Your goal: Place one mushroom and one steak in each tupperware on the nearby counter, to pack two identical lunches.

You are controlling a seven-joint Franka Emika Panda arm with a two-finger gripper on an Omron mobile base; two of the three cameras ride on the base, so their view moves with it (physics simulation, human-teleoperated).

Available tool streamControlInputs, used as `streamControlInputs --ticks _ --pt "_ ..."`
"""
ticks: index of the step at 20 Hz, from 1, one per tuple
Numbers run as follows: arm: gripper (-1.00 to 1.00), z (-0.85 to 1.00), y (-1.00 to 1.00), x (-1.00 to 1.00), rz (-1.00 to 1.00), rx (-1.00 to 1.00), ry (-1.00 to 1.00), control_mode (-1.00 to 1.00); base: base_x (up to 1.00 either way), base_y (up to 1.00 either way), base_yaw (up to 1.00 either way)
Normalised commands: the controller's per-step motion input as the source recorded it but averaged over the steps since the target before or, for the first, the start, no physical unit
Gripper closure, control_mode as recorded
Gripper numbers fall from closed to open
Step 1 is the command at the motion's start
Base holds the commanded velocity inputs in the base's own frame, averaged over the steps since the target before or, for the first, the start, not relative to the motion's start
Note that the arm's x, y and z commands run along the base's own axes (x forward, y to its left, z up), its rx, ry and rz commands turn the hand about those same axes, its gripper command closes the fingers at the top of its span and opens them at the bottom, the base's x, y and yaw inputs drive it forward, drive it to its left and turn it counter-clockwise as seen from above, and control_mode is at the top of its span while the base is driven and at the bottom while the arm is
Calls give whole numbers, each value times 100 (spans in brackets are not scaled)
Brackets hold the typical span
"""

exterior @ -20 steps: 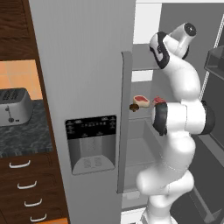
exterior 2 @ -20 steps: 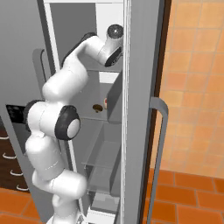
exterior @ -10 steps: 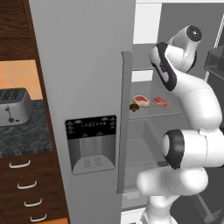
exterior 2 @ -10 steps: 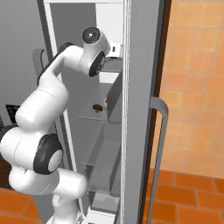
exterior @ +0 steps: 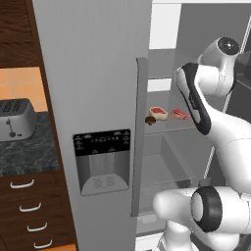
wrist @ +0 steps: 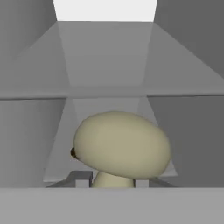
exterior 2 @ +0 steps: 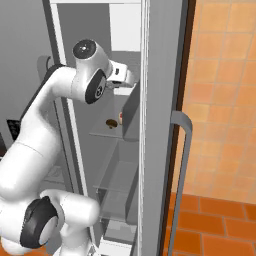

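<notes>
mushroom in grip: one pale cream mushroom sits right up close in the hand view, stem down between the two finger tips, so the end effector is clamped on it, inside the fridge with a glass shelf behind.
other mushroom: one more, dark brown, on the fridge shelf, just beside the steaks.
steaks: two, red with a pale rim, side by side on that same shelf, the nearer steak and the far steak both in plain view.
desk: one dark speckled stretch at the left of the left base view, right beside the fridge, with four drawer handles under it; its left end runs off frame.
toaster: one silver toaster on the desk, cut off at the left edge.
fridge door: grey, with a dispenser panel; it blocks the left part of the shelves.
hard to see: in the right base view the end effector is in the fridge opening, left of the door edge, jaws not readable there.
vs earlier: the arm has swung out and its elbow dropped low; both steaks and the brown mushroom haven't budged.
</notes>
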Motion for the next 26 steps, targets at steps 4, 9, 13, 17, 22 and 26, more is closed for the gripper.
streamControlInputs --ticks 4,9,13,17,22,26 --pt "100 -42 47 -99 -1 6 8 -100 0 0 0" --pt "100 -65 35 -71 0 1 12 -100 0 0 0" --pt "100 -58 6 -62 0 0 2 -100 0 0 0" --pt "100 -53 6 -42 1 0 4 -100 0 0 0" --pt "100 -40 33 -32 3 0 3 -100 0 0 0" --pt "100 -2 0 -6 1 0 0 -100 0 0 0"
